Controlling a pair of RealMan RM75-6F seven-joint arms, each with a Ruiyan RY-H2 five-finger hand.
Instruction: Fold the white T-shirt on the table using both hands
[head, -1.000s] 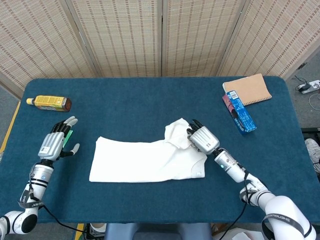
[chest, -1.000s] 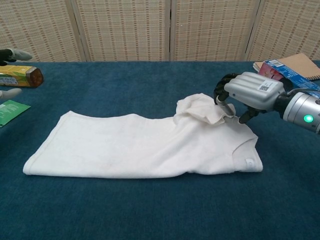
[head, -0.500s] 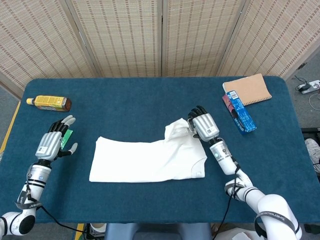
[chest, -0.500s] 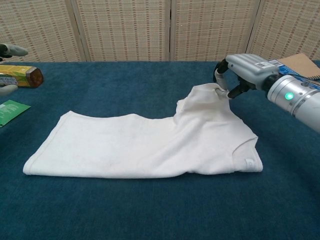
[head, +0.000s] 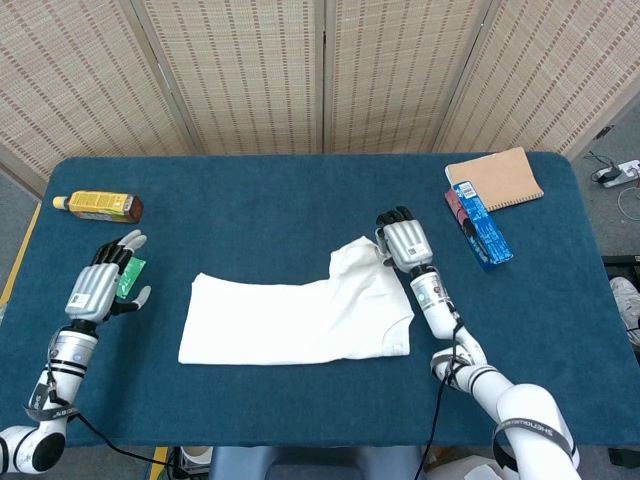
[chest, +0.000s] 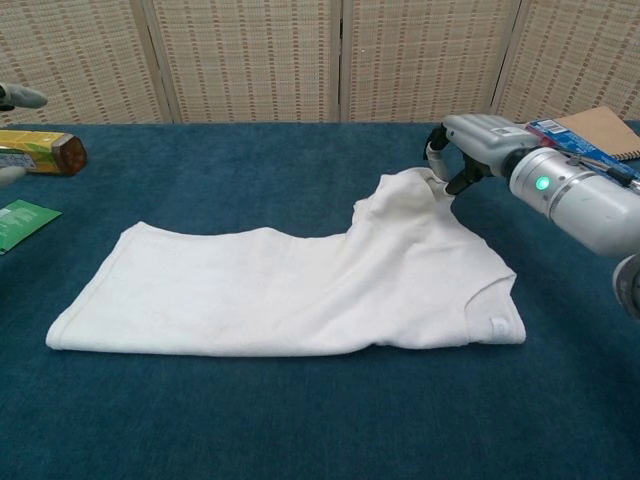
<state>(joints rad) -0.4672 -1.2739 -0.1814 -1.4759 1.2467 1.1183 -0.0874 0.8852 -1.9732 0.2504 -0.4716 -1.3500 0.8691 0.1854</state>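
Observation:
The white T-shirt (head: 300, 315) (chest: 290, 295) lies folded lengthwise in the middle of the blue table, its sleeve raised at the upper right. My right hand (head: 401, 241) (chest: 470, 140) pinches that sleeve tip and holds it slightly off the table. My left hand (head: 100, 283) hovers open near the table's left edge, well clear of the shirt, over a small green packet (head: 127, 280) (chest: 20, 224). In the chest view only two fingertips of the left hand (chest: 22, 96) show at the left border.
A yellow bottle (head: 98, 207) (chest: 38, 152) lies at the far left. A tan notebook (head: 494, 179) and a blue box (head: 481, 224) sit at the far right. The blue tablecloth (head: 270, 220) covers the table, with a woven screen behind it.
My right hand has lifted the sleeve and drawn it back toward the far side, stretching it out. The left hand has drifted slightly left and up.

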